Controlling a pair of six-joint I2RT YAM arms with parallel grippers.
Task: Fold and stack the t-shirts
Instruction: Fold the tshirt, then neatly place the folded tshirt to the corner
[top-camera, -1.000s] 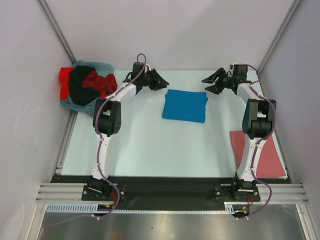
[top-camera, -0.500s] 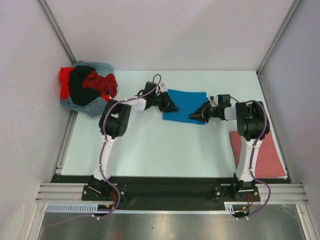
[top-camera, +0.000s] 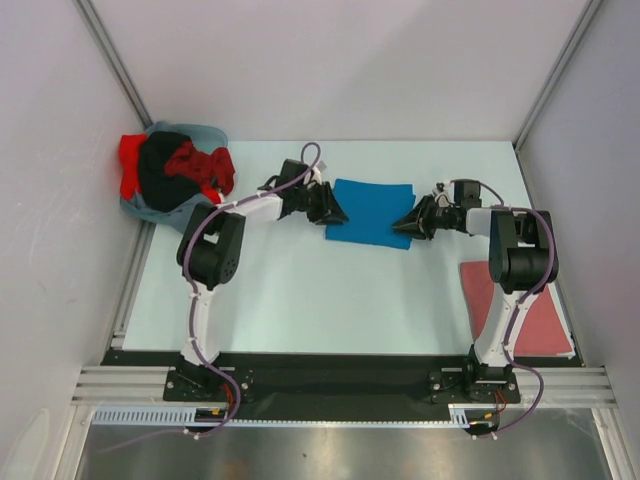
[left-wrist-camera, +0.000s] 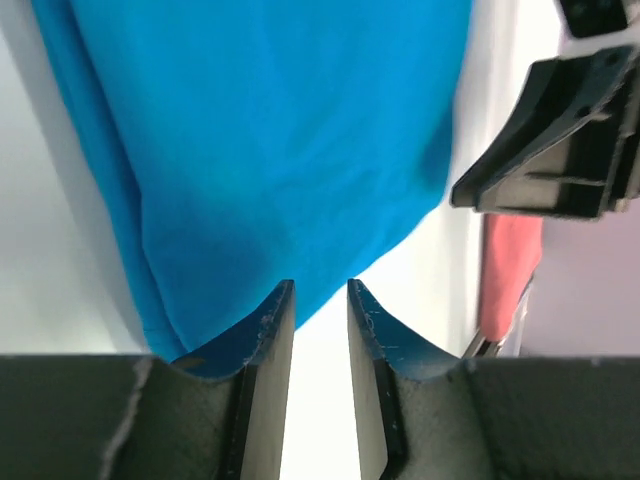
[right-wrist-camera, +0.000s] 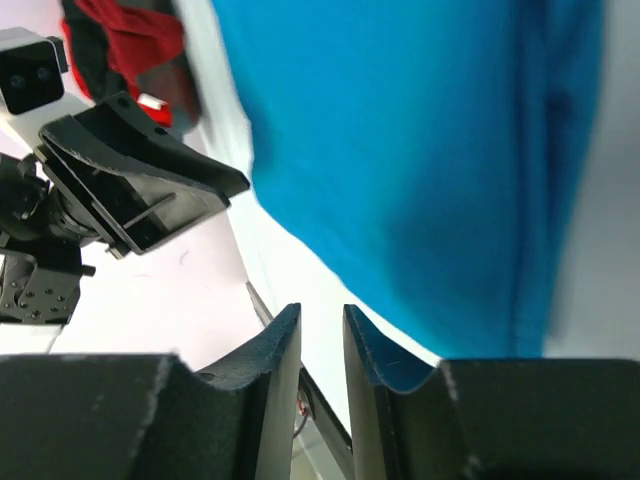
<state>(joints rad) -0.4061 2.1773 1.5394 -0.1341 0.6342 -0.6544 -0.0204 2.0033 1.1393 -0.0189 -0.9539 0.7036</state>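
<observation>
A bright blue t-shirt (top-camera: 370, 211) lies folded flat in the middle of the table. My left gripper (top-camera: 337, 212) is low at its left edge, my right gripper (top-camera: 403, 224) low at its right front corner. In the left wrist view the blue t-shirt (left-wrist-camera: 290, 150) ends just at the left gripper (left-wrist-camera: 320, 287), whose jaws stand narrowly apart with white table between them. The right gripper (right-wrist-camera: 322, 312) shows the same narrow gap beside the blue t-shirt (right-wrist-camera: 420, 150). A dull pinkish-red t-shirt (top-camera: 535, 310) lies flat at the front right.
A grey-blue basket of red and black t-shirts (top-camera: 170, 178) sits at the back left corner. Grey walls close in the table (top-camera: 300, 290) on three sides. The right arm's upright link (top-camera: 520, 255) stands over the pinkish-red t-shirt's near edge.
Both grippers dropped from the back of the table to the blue t-shirt's left and right sides. The right jaws narrowed. The shirt itself has not shifted.
</observation>
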